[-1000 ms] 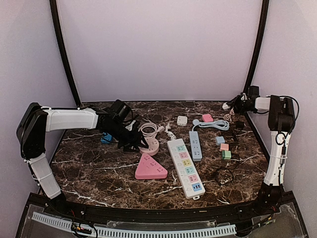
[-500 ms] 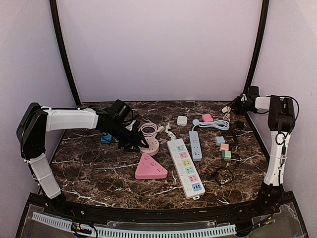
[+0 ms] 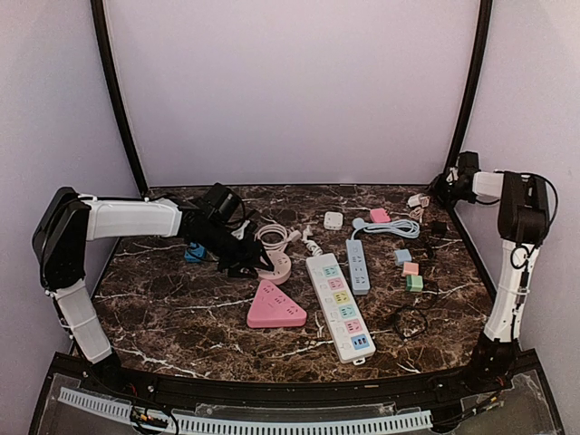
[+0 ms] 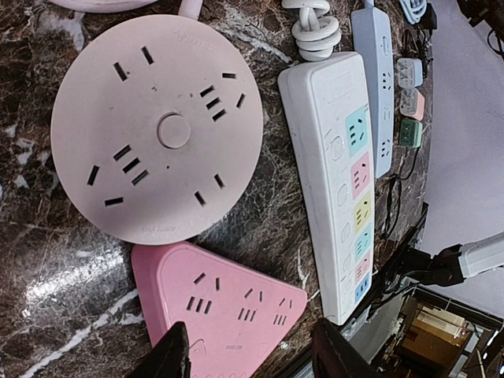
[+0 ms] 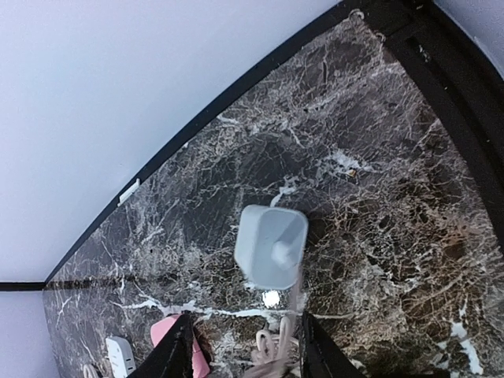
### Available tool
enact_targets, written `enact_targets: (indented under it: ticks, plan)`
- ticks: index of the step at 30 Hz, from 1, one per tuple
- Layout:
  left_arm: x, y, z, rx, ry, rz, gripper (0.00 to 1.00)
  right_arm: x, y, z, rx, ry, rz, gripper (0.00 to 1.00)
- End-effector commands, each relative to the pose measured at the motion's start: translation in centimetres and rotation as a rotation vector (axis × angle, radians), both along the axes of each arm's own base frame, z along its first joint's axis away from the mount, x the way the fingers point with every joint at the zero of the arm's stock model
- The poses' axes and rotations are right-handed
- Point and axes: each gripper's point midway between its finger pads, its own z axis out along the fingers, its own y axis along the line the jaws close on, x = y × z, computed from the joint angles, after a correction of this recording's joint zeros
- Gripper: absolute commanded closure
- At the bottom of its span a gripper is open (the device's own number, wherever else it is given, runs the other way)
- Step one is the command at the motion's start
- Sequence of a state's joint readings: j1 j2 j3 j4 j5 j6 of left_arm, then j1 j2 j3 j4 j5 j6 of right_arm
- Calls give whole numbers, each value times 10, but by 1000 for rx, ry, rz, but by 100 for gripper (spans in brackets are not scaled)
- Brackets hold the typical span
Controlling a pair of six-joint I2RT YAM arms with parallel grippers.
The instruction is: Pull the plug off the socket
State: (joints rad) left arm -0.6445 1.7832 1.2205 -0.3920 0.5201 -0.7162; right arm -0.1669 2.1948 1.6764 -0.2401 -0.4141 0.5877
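Note:
The white plug with its coiled white cable lies loose on the marble at the back right corner, in no socket; it also shows in the top view. My right gripper is open and empty, hovering above the plug with a finger on each side, apart from it; in the top view it is at the far right. The round pink socket has nothing plugged in. My left gripper is open and empty over the pink triangular socket, beside the round one.
A long white power strip and a blue strip lie mid-table. Small coloured cube adapters, a white adapter, a pink one and black cable lie to the right. The black frame post stands beside my right gripper.
My right gripper has let go of the white plug and drawn back up and to the right; the plug stays on the table. The left arm has barely moved.

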Motion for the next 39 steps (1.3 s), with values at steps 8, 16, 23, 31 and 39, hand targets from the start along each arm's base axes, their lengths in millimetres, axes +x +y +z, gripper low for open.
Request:
enact_targets:
  ticks: [8, 16, 23, 31, 39]
  plan:
    - [3, -7, 7, -21, -19, -14, 48, -23, -10, 31, -96, -50, -15, 57]
    - [14, -7, 25, -27, -105, -6, 48, -42, 0, 51, -134, -84, 8, 56]
    - [35, 3, 60, -5, -296, 33, 45, -78, 29, 80, -189, -147, 54, 44]
    - [55, 43, 106, 85, -564, 145, 29, -138, 81, 115, -275, -261, 145, 14]
    - [62, 95, 135, 93, -697, 298, 1, -182, 74, 146, -381, -434, 98, 1]
